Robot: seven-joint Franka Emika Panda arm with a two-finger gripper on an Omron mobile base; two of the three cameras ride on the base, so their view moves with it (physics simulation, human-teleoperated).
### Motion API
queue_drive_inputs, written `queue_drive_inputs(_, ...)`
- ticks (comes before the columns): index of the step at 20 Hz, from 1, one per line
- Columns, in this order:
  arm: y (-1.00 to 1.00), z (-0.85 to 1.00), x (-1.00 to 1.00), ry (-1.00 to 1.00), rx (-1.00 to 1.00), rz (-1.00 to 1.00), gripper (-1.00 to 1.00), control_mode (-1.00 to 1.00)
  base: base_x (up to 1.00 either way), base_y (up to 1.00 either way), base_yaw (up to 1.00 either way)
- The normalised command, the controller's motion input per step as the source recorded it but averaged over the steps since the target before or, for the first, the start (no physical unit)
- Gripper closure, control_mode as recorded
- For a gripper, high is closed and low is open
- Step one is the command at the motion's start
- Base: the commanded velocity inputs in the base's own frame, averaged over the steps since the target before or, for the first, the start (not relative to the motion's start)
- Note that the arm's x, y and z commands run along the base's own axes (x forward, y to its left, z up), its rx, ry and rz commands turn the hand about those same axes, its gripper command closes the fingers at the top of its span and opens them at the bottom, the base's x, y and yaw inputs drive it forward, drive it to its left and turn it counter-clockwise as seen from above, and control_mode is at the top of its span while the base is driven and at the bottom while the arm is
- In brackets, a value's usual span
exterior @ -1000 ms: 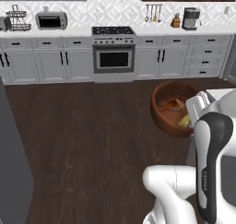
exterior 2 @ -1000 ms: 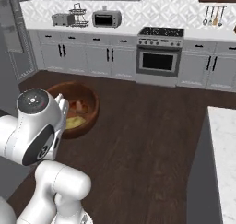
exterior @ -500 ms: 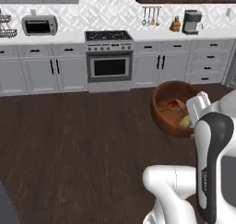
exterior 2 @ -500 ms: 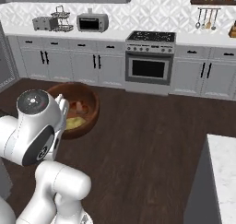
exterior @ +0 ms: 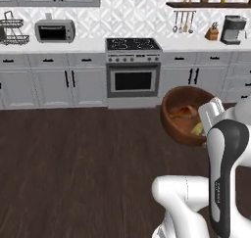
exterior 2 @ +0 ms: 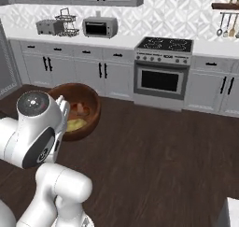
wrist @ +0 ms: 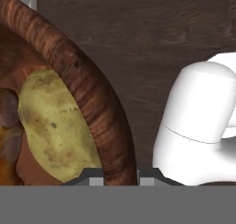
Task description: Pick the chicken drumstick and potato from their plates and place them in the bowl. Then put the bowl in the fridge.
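The reddish-brown wooden bowl [exterior: 177, 115] [exterior 2: 89, 104] hangs above the dark floor, held at its rim. My gripper [wrist: 119, 179] is shut on that rim [wrist: 99, 112], one fingertip inside the bowl and one outside. In the bowl lie the brown chicken drumstick [exterior: 183, 112] [exterior 2: 80, 110] and the yellowish-green potato [exterior: 197, 129] [exterior 2: 76, 124] [wrist: 51, 121], the potato resting against the wall near my fingers. The two plates are out of view.
Ahead runs a row of grey cabinets with a steel stove [exterior: 133, 73] [exterior 2: 162, 74], a microwave [exterior: 55, 31] [exterior 2: 100, 26] and a coffee machine [exterior: 232, 29] on the counter. A tall grey panel [exterior 2: 4, 58] stands at the left. Dark wooden floor [exterior: 78, 163] lies between.
The whole kitchen has shifted and grown larger in both base views, so the base has moved. The bowl stays in the same place against the arm, still gripped.
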Motion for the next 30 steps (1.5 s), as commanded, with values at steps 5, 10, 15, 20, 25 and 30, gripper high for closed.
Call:
queue_drive_inputs(5, 0.0, 0.0, 0.0, 0.0, 0.0, 0.0, 1.0, 1.0, 1.0, 0.0, 0.3)
queue_drive_inputs(10, 0.0, 0.0, 0.0, 0.0, 0.0, 0.0, 1.0, 1.0, 0.88, 0.0, 0.42)
queue_drive_inputs(15, 0.0, 0.0, 0.0, 0.0, 0.0, 0.0, 1.0, 1.0, 0.76, 0.0, 0.52)
queue_drive_inputs(20, 0.0, 0.0, 0.0, 0.0, 0.0, 0.0, 1.0, 1.0, 0.8, 0.0, 0.54)
queue_drive_inputs(25, 0.0, 0.0, 0.0, 0.0, 0.0, 0.0, 1.0, 1.0, 0.72, -0.08, 0.59)
queue_drive_inputs(30, 0.0, 0.0, 0.0, 0.0, 0.0, 0.0, 1.0, 1.0, 0.65, -0.17, 0.65)
